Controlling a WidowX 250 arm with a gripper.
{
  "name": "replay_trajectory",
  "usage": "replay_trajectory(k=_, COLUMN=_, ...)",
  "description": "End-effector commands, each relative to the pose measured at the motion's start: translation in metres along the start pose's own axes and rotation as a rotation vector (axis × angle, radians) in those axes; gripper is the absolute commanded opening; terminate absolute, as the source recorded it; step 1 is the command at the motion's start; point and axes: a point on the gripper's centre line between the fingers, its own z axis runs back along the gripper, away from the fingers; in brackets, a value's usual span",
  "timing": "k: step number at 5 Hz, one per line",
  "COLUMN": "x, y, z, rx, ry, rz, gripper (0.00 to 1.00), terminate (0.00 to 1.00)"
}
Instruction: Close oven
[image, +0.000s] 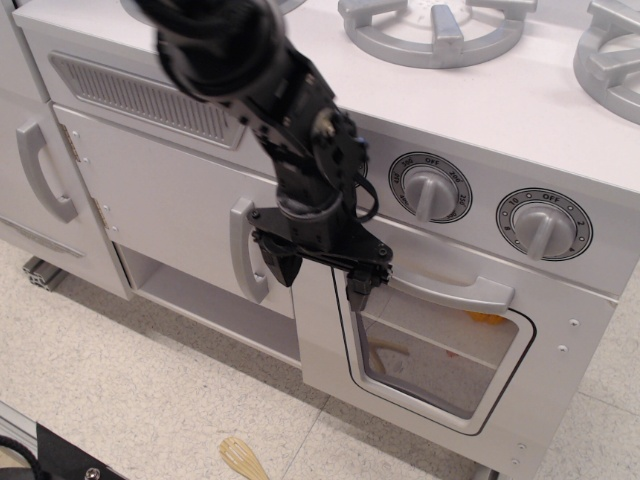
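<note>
One light, hinged oven (455, 345) door looks flush, our gripper (318, 272) spread wide, empty, beside its stiff grey handle (450, 290).

The white toy-kitchen oven (445, 345), with its rounded clear window, sits flush with the cabinet front, door shut. Its wide horizontal grey handle (455, 290) runs just above the window, below two grey dial knobs (430, 188). The black robot gripper (318, 274) hangs in front of the door's upper left corner, fingers spread apart and empty, one fingertip near the handle's left end. Left of it is a solid white cabinet door with a vertical grey handle (242, 250). A wooden utensil (243, 459) lies on the pale tiled floor (130, 390).
</note>
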Motion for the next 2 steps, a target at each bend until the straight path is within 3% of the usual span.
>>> replay_trajectory(k=1, x=-0.0097, y=0.0029, z=0.0359, rx=-0.006, ry=0.001, rz=-0.045, gripper=1.0, terminate=0.0)
replay_trajectory(k=2, x=-0.0097, y=0.0029, z=0.0359, rx=-0.006, ry=0.001, rz=-0.045, gripper=1.0, terminate=1.0)
